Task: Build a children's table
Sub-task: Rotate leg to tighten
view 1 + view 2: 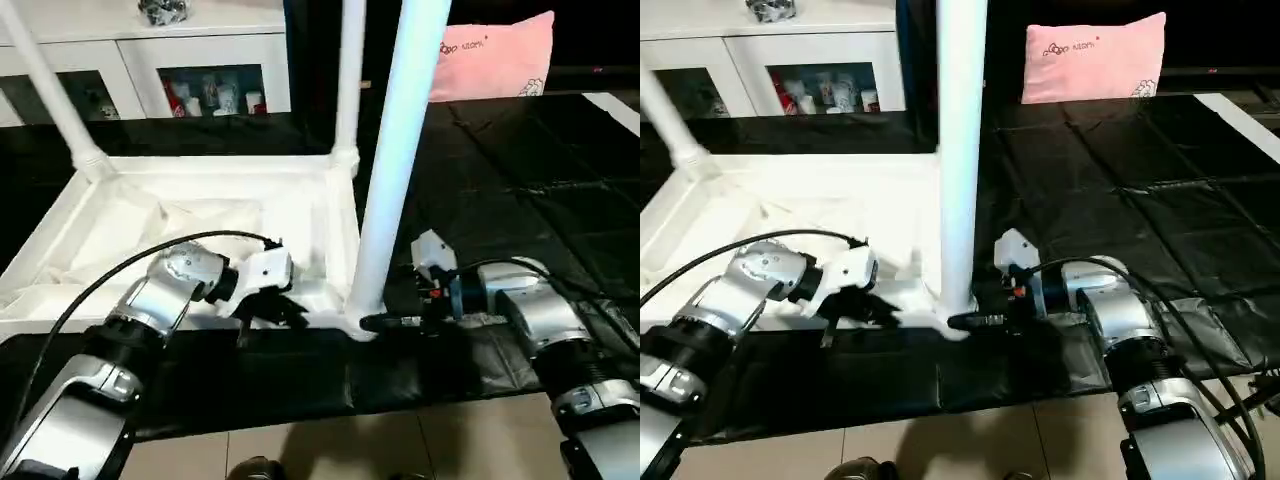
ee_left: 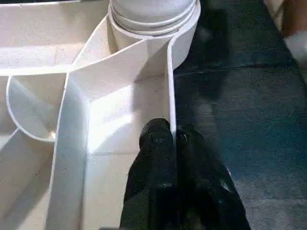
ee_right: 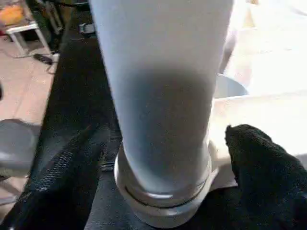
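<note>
At the tabletop's (image 1: pixel 150 195) near right corner socket the leg (image 1: pixel 392 170) stands upright, long axis vertical. Right gripper (image 1: pixel 385 323) sits closest, at the leg's 3 o'clock, fingers spread wide round its base. Left gripper (image 2: pixel 172 143) is pinched onto the tabletop rim around 9 o'clock.
</note>
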Robot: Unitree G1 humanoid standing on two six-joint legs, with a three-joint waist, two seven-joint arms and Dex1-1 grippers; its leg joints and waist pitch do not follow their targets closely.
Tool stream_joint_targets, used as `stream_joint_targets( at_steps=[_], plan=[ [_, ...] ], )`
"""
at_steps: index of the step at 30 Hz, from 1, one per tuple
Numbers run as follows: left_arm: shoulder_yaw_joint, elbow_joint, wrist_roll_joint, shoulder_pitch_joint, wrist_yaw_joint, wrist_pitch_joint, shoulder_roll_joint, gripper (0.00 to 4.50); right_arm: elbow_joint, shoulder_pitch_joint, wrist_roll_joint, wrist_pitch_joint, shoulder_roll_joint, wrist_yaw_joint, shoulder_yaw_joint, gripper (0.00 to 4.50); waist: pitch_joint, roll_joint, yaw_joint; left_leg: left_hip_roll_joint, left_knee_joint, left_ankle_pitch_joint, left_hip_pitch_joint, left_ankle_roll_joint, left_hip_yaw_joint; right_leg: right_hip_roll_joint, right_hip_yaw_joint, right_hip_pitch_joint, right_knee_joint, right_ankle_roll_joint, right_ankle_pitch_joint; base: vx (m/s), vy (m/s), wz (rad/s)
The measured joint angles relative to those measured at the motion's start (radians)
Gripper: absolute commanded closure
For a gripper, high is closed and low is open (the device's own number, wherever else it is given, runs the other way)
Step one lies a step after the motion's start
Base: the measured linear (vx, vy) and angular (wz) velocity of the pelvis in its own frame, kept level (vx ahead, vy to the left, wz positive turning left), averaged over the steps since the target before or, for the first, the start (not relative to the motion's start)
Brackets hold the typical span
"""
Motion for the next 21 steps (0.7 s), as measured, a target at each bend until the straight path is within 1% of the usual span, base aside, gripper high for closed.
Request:
stream_joint_targets(
  at_steps=[1, 2, 3, 6, 8, 10, 12, 13, 14, 15, 16, 21],
  plan=[
    [-0.001, -0.001, 0.0, 0.001, -0.006, -0.004, 0.0, 4.5, 0.0, -0.001, 0.0, 0.003, 0.001, 0.006, 0.002, 0.77, 0.0, 0.0, 0.0, 0.0, 0.0, 0.0, 0.0, 0.0, 0.0, 0.0, 0.0, 0.0, 0.0, 0.0, 0.0, 0.0, 0.0, 0.0],
    [-0.001, -0.001, 0.0, 0.001, -0.009, -0.007, 0.0, 4.5, 0.0, -0.002, 0.001, 0.006, 0.001, 0.015, 0.002, 1.01, 0.0, 0.0, 0.0, 0.0, 0.0, 0.0, 0.0, 0.0, 0.0, 0.0, 0.0, 0.0, 0.0, 0.0, 0.0, 0.0, 0.0, 0.0],
    [-0.002, -0.001, 0.0, 0.001, -0.012, -0.01, 0.0, 4.5, 0.0, -0.002, 0.001, 0.01, 0.001, 0.027, 0.002, 1.01, 0.0, 0.0, 0.0, 0.0, 0.0, 0.0, 0.0, 0.0, 0.0, 0.0, 0.0, 0.001, 0.0, 0.0, 0.0, 0.0, 0.0, 0.0],
    [-0.005, -0.001, 0.0, 0.001, -0.015, -0.013, 0.001, 4.5, 0.007, -0.002, 0.002, 0.023, 0.002, 0.046, 0.003, 1.22, 0.0, 0.0, 0.0, 0.0, 0.0, 0.0, 0.0, 0.0, 0.0, 0.0, 0.0, 0.001, 0.0, 0.0, 0.0, 0.0, 0.0, 0.0],
    [-0.007, -0.001, -0.001, 0.001, -0.015, -0.014, 0.001, 4.5, 0.016, -0.002, 0.005, 0.028, 0.004, 0.048, 0.003, 1.44, 0.0, 0.0, 0.0, 0.0, 0.0, 0.0, 0.0, 0.0, 0.0, 0.0, 0.0, 0.001, 0.0, 0.0, 0.0, 0.0, 0.0, 0.0],
    [-0.008, -0.001, -0.002, 0.001, -0.019, -0.014, 0.002, 4.5, 0.018, -0.003, 0.005, 0.036, 0.004, 0.048, 0.003, 1.55, 0.0, 0.0, 0.0, 0.0, 0.0, 0.0, 0.001, 0.0, 0.0, 0.0, 0.0, 0.002, 0.0, 0.0, 0.0, 0.0, 0.0, 0.0],
    [-0.008, -0.001, -0.003, 0.001, -0.022, -0.014, 0.002, 4.5, 0.018, -0.005, 0.005, 0.039, 0.004, 0.051, 0.003, 1.8, 0.0, 0.0, 0.0, 0.0, 0.0, 0.0, 0.001, 0.0, 0.0, 0.0, 0.0, 0.002, 0.0, 0.0, 0.0, 0.0, 0.0, 0.0],
    [-0.008, -0.001, -0.003, 0.001, -0.025, -0.014, 0.002, 4.5, 0.018, -0.006, 0.005, 0.04, 0.004, 0.056, 0.003, 1.8, 0.0, 0.0, 0.001, 0.0, 0.0, 0.0, 0.001, 0.0, 0.0, 0.0, 0.0, 0.002, 0.0, 0.0, 0.0, 0.0, 0.0, 0.0],
    [-0.008, -0.001, -0.003, 0.001, -0.028, -0.014, 0.002, 4.5, 0.018, -0.006, 0.005, 0.041, 0.004, 0.058, 0.003, 1.93, 0.0, 0.0, 0.001, 0.0, 0.0, 0.0, 0.001, 0.0, 0.0, 0.0, 0.0, 0.002, 0.0, 0.0, 0.0, 0.0, 0.0, 0.0],
    [-0.008, -0.001, -0.003, 0.001, -0.029, -0.014, 0.002, 4.5, 0.018, -0.006, 0.006, 0.042, 0.005, 0.06, 0.002, 1.93, 0.0, 0.0, 0.001, 0.0, 0.0, 0.0, 0.001, 0.0, 0.0, 0.0, 0.0, 0.002, 0.0, 0.0, 0.0, 0.0, 0.0, 0.0],
    [-0.008, -0.001, -0.003, 0.001, -0.029, -0.014, 0.002, 4.5, 0.018, -0.006, 0.006, 0.044, 0.005, 0.061, 0.001, 2.04, 0.0, 0.0, 0.001, 0.0, 0.0, 0.0, 0.001, 0.0, 0.0, 0.0, 0.0, 0.002, 0.0, 0.0, 0.0, 0.0, 0.0, 0.0],
    [-0.007, -0.001, -0.01, 0.001, -0.03, -0.006, 0.001, 4.5, -0.002, 0.007, 0.015, 0.062, 0.004, 0.059, -0.003, 2.13, 0.0, 0.0, 0.002, 0.0, 0.0, 0.0, 0.001, 0.0, 0.0, 0.0, 0.0, 0.002, 0.0, 0.0, 0.0, 0.0, 0.0, 0.0]
  ],
)
